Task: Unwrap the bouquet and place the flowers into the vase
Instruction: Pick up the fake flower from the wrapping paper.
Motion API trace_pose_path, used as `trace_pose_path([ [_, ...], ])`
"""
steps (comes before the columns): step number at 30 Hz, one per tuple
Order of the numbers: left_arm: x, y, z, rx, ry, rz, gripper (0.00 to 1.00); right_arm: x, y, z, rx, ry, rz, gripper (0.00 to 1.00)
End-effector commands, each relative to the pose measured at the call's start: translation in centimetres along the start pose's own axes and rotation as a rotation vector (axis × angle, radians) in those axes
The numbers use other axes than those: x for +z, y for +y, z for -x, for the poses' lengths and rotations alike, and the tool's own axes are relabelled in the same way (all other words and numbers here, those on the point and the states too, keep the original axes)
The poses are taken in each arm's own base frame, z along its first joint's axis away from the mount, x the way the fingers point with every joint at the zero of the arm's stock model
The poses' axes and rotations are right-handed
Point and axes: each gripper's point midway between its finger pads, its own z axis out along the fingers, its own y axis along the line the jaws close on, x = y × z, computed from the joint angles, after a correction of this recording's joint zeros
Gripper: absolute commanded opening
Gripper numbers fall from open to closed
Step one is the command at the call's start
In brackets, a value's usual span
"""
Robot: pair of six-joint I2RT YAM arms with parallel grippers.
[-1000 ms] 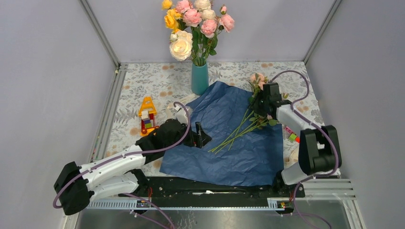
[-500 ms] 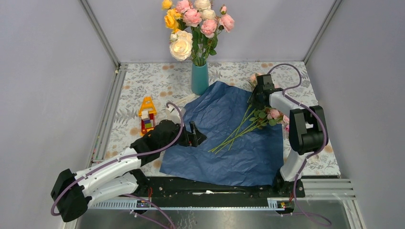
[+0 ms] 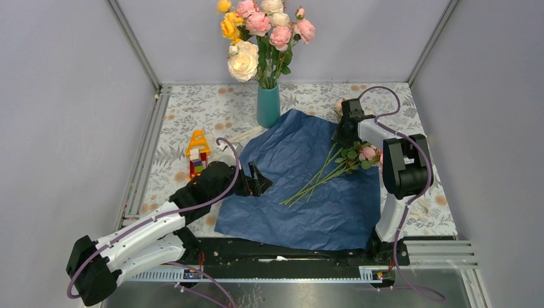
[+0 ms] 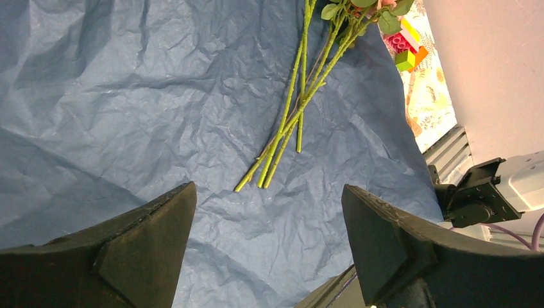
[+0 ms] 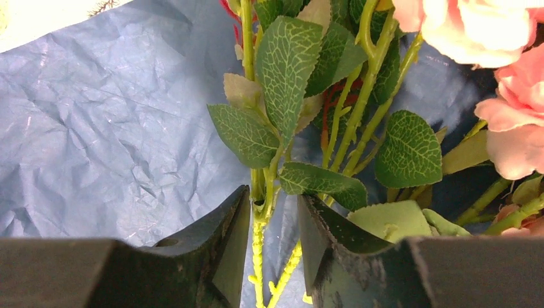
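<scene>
Your flowers [image 3: 333, 163] lie loose on the opened blue paper [image 3: 301, 212], so the unwrapping looks done. What remains is lifting them and putting them in the vase. From your right gripper [image 5: 272, 215], the leaves and pink heads crowd just ahead and to the right. The bare green stems run back beneath the fingers toward your left gripper [image 4: 269, 189].

The right side has changed most over the last second. The arm has folded in and carried its gripper up to the head end of the bunch. Its jaws have drawn in to a narrow gap, and one leafy stem stands inside it. The gap still looks wider than that stem, so I judge nothing is pinched yet. The other stems lie just outside the right finger, so closing here may catch only one flower.

Your left gripper has backed away from the stem tips. It now hovers wide open and empty over the paper, with the cut ends a little way in front of it.

The vase [image 3: 268, 106] stands beyond the paper's far corner, off to the left of your right gripper. It already holds a large mixed bunch of roses [image 3: 256, 38], so its mouth looks crowded. You'll probably need a steep, stems-first entry.
</scene>
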Motion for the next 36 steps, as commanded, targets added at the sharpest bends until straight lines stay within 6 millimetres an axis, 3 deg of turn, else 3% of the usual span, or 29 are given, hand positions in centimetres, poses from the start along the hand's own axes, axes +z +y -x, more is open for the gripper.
trace_pose_path([
  [1, -0.4, -0.3, 1.0, 0.002, -0.036, -0.014, 0.89, -0.2, 0.7, 1.6, -0.009, -0.033, -0.017, 0.38],
  [13, -1.5, -0.9, 1.2, -0.016, -0.034, -0.041, 0.90, -1.0, 1.5, 2.6, -0.035, -0.053, 0.010, 0.00],
  [15, -1.8, -0.9, 1.4, -0.019, -0.038, -0.042, 0.90, -2.0, 1.8, 3.0, -0.031, -0.070, 0.027, 0.00],
  [20, -2.4, -1.5, 1.8, -0.026, -0.047, -0.068, 0.91, -5.6, 2.9, 4.8, -0.014, -0.148, 0.092, 0.00],
  [28, -2.7, -1.9, 3.6, 0.030, -0.004, -0.069, 0.92, -13.2, 3.8, 7.4, -0.032, -0.339, 0.223, 0.00],
  [36, -3.2, -2.3, 5.9, 0.012, -0.002, -0.135, 0.92, -19.3, 4.2, 7.9, -0.054, -0.455, 0.343, 0.00],
])
